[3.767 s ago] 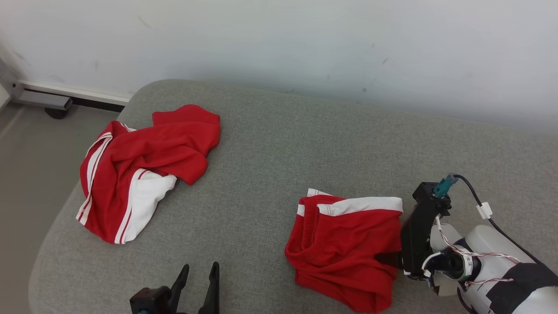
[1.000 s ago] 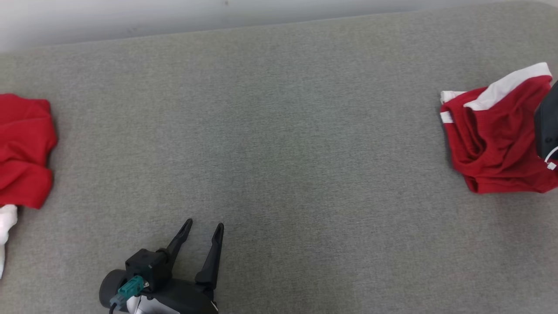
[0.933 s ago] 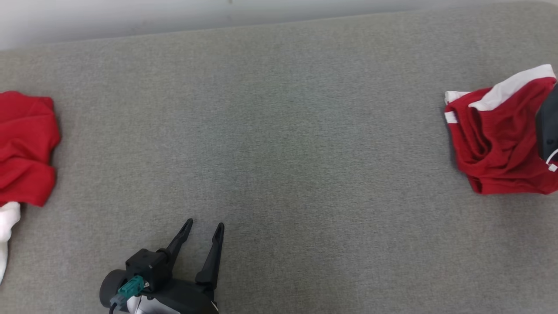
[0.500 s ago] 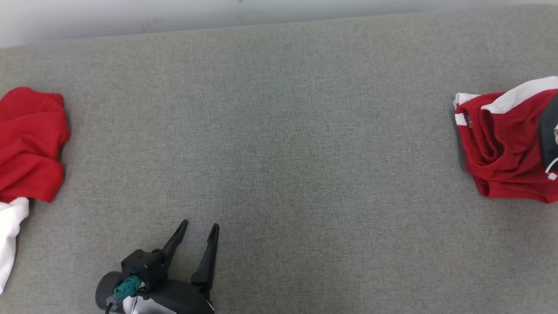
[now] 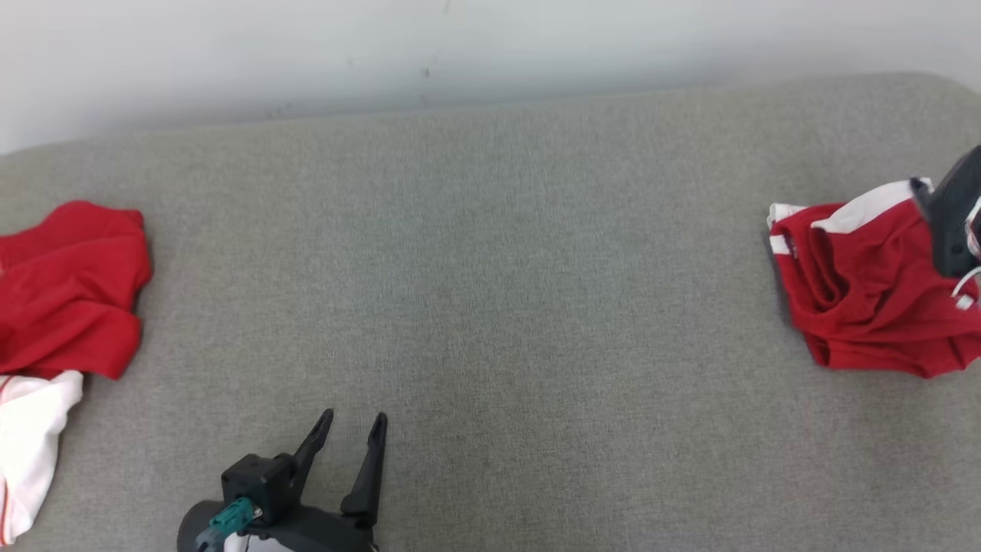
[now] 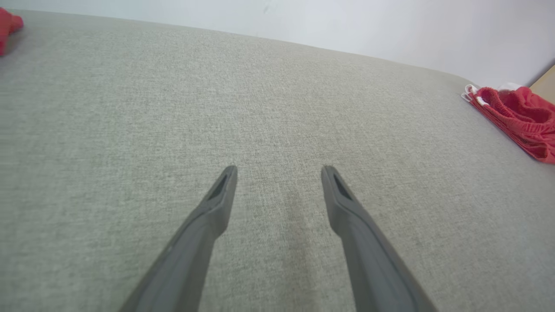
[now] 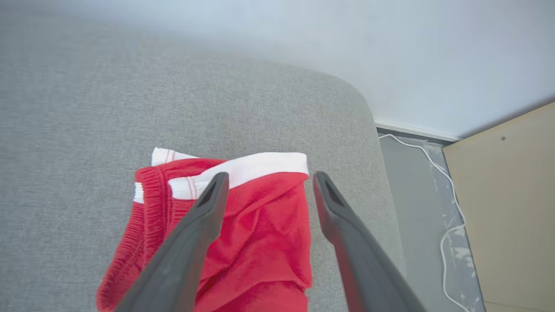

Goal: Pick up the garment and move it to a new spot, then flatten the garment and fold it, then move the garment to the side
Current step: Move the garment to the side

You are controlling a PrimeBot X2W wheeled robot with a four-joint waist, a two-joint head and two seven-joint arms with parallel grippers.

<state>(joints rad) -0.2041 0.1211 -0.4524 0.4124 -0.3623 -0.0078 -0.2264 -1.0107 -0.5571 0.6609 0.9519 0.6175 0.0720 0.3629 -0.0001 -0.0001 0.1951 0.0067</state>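
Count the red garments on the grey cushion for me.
2. One folded red garment lies at the right end of the cushion, below the open right claw. One crumpled red-and-white garment lies at the left end, partly cut off by the picture's edge.

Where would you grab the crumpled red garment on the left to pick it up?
Pinch the crumpled red garment at its rounded red fold facing the open left gripper, coming from above on that side. The cloth bunches thick there, while its white part lies flatter.
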